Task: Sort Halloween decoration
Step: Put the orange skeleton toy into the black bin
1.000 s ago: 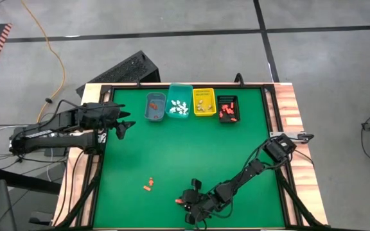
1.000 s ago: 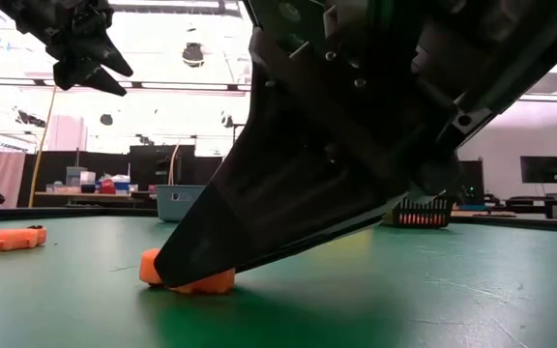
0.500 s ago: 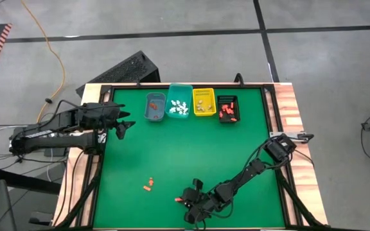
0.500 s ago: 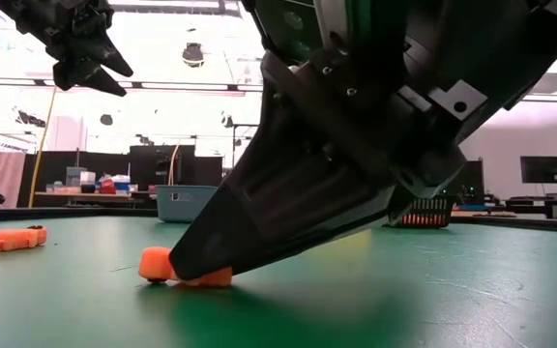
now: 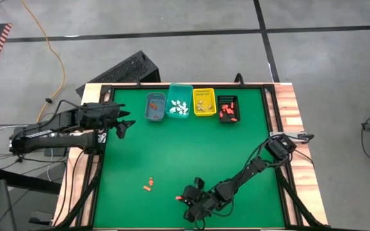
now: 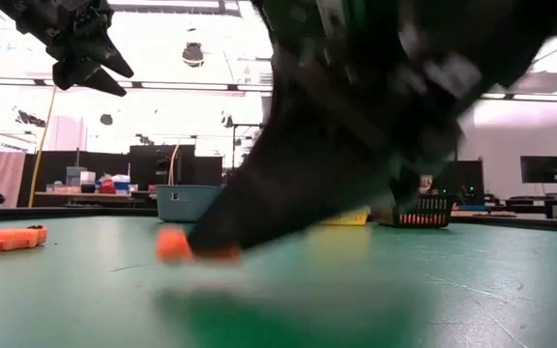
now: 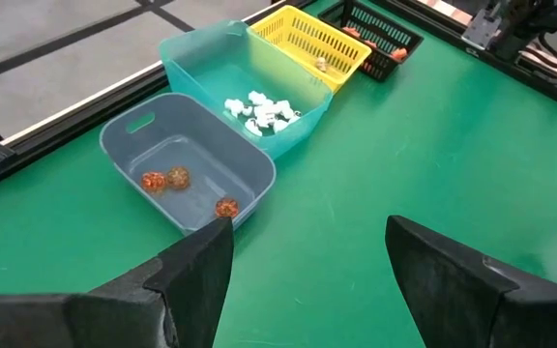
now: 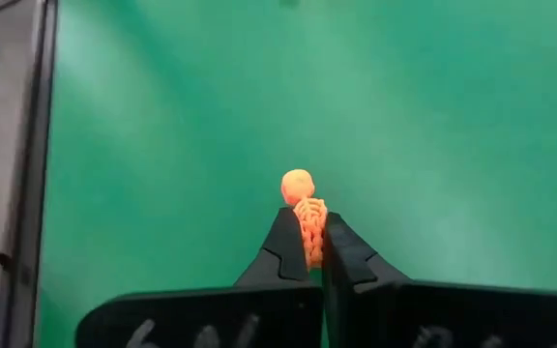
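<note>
Both arms: dark, near-black jointed links, matte finish. Left arm carries thin black cables along its length. Left gripper: two broad, flat, black wedge-shaped fingers with bevelled edges. Right arm: boxy segments, one squarish block near the base, cable looped alongside. Right gripper: two slim tapering black fingers with stepped inner faces, mounted on a wide black bar bearing faint pale lettering, illegible.
</note>
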Tool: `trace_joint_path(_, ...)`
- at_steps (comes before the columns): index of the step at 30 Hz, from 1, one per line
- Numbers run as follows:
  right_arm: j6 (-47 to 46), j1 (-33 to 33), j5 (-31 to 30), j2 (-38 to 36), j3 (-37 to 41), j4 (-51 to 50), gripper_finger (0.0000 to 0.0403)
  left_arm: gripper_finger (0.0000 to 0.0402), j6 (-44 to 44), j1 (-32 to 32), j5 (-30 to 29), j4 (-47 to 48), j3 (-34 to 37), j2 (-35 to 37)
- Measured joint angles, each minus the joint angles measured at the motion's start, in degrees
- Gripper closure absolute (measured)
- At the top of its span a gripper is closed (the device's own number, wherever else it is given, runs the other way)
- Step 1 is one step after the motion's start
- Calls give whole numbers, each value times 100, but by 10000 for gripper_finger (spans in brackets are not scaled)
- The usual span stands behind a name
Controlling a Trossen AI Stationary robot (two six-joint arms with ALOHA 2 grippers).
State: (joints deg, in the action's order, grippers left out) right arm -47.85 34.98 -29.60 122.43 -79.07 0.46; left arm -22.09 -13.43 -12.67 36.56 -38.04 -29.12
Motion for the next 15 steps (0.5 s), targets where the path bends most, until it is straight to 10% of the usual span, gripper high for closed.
trace_joint_path(15, 1431, -800, -339, -1237, -20, -421, 401, 141, -86, 0, 2, -2, 0, -1)
